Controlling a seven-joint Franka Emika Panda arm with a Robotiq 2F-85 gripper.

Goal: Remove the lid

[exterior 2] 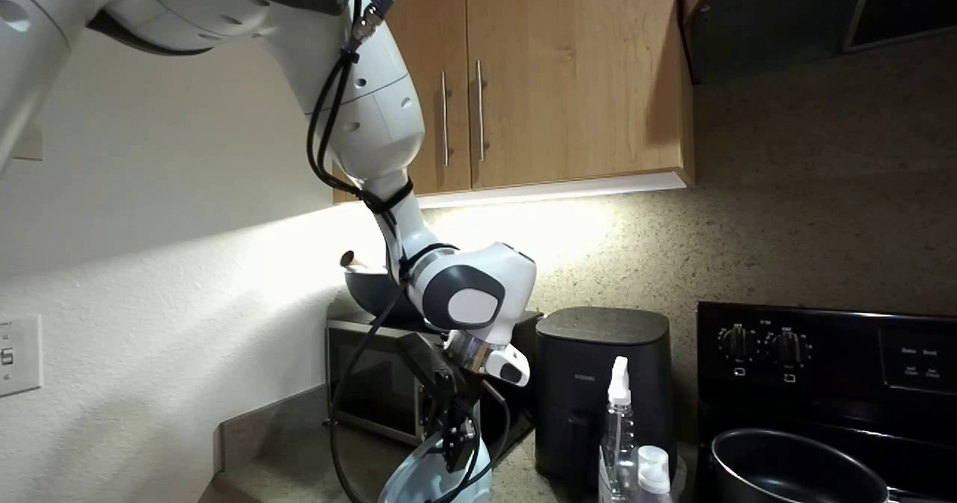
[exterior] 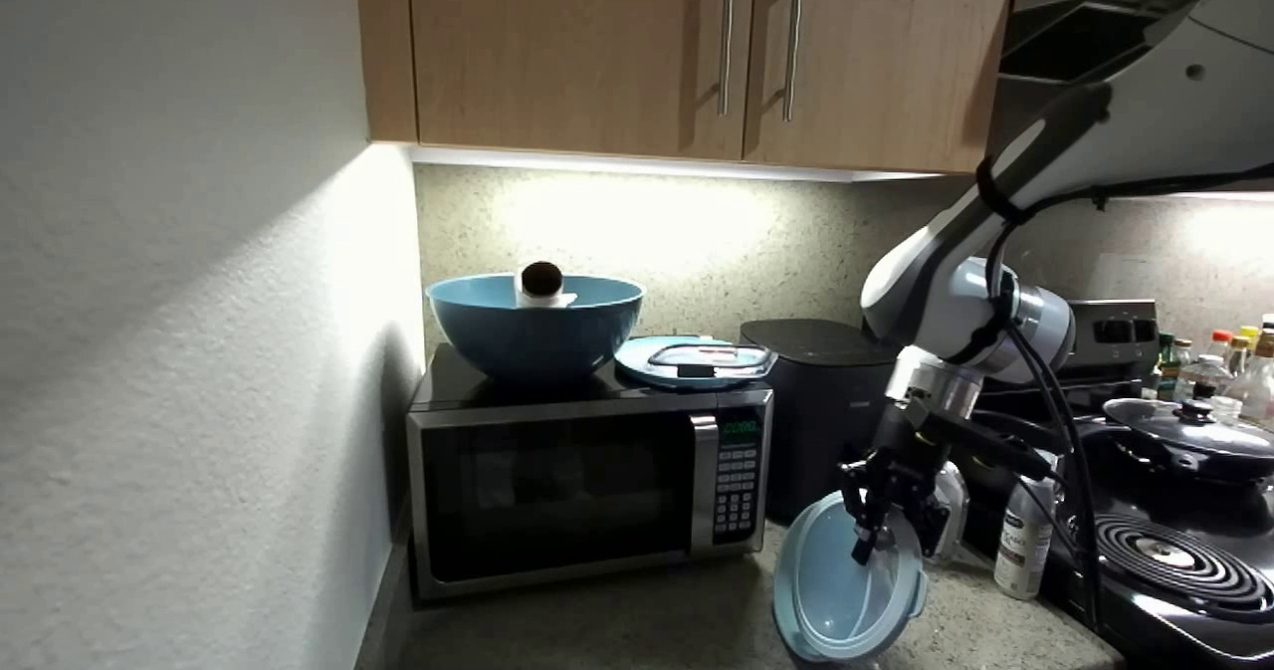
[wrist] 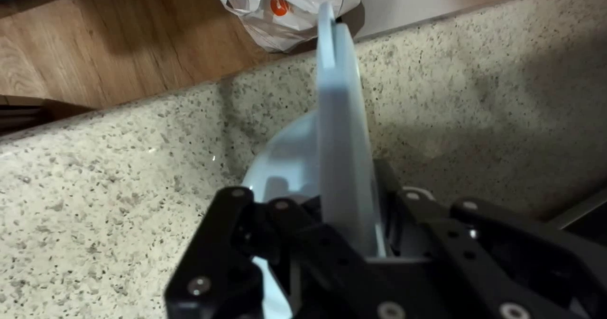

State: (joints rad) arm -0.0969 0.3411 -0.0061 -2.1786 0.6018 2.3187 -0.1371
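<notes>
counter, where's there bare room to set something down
Bare counter shows in front of the microwave, between the wall and the tilted lid held by the gripper. The wrist view shows bare counter either side of the lid. Crowded: beside the stove, where bottles stand, and atop the microwave, around a blue bowl.

This is a kitchen. Wooden cabinets hang over a speckled counter that carries a microwave, with a big blue bowl standing on top of it. Next to the counter is a black stove with a coil burner, a pan resting on it and, in an exterior view, control knobs on its back panel. A cluster of assorted bottles stands near the pan.
</notes>
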